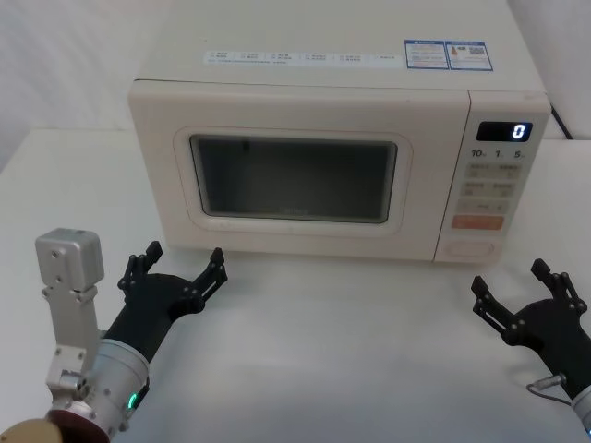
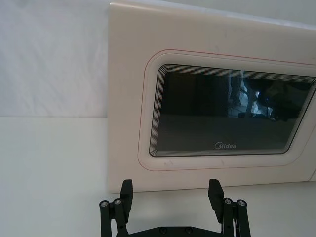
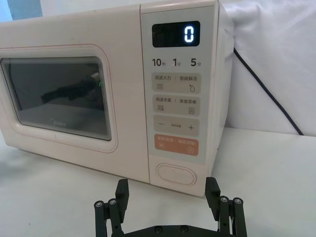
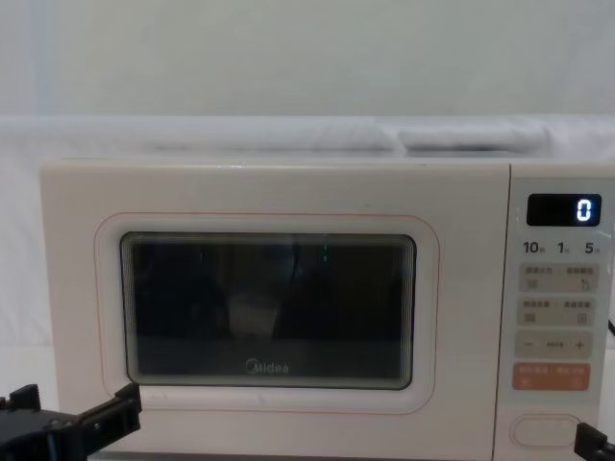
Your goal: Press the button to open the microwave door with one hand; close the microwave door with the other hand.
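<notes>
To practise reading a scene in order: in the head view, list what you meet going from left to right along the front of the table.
left gripper → microwave door → button → right gripper

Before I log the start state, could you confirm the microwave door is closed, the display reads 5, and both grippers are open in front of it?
Nearly: the display reads 0, not 5, as the right wrist view shows. The microwave door is closed, and the left gripper and right gripper are open in front of it.
</notes>
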